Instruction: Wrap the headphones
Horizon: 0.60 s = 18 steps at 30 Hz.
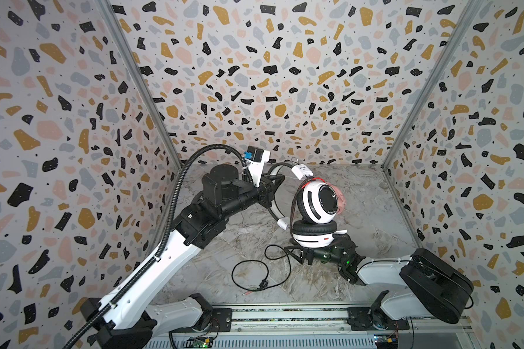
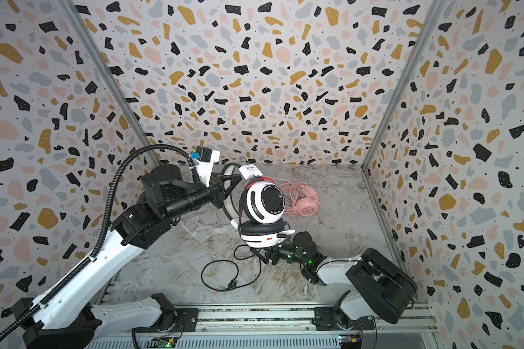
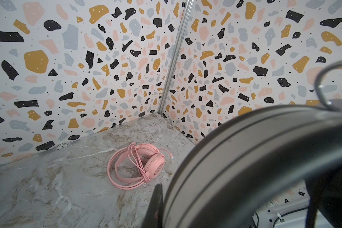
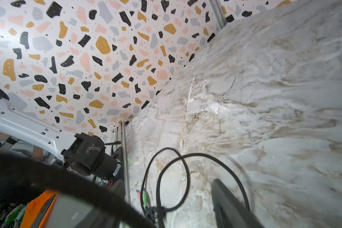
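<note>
The white-and-black headphones hang in the air at mid-table, one ear cup stacked over the other. My left gripper is shut on their headband, which fills the left wrist view beside one dark finger. The thin black cable trails down in loops onto the table. My right gripper sits just under the lower cup, jaws open, with cable loops lying between its fingers. The pink headphones lie on the table behind, their cable wound round them.
The cable's plug with green and pink jacks rests on the marble tabletop near the front. Terrazzo-patterned walls close in the back and both sides. A metal rail runs along the front edge.
</note>
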### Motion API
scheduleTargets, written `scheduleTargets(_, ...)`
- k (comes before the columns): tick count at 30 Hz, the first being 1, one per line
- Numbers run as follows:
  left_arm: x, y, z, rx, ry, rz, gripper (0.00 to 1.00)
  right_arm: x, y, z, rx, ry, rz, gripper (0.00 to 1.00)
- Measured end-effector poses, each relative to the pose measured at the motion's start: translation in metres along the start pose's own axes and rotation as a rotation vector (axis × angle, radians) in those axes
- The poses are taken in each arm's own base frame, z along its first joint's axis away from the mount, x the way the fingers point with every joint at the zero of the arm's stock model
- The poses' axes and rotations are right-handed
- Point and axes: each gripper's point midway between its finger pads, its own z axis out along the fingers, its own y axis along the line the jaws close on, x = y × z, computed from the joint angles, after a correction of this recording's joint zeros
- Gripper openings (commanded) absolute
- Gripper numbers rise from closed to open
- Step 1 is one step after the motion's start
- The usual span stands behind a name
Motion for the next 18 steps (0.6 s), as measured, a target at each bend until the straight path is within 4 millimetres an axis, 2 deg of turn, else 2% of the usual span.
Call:
scheduleTargets(6,-0.003,0.005,-0.001,-0.007,-0.008,-0.022,0.0,-0.016,0.008,0.007,-0.054,-0.063,0.015,0.14)
scheduleTargets(8,-0.004,0.009,-0.001,-0.023,-0.013,-0.034,0.0,-0.018,0.009,0.008,-0.07,-0.07,0.021,0.07)
scheduleTargets(13,-0.011,0.041,-0.006,-0.135,-0.043,-0.087,0.0,-0.019,0.013,0.007,-0.084,-0.08,0.028,0.0)
scheduleTargets(18,-0.011,0.09,-0.016,-0.301,-0.095,-0.201,0.0,-0.007,0.019,-0.002,-0.066,-0.052,0.037,0.0)
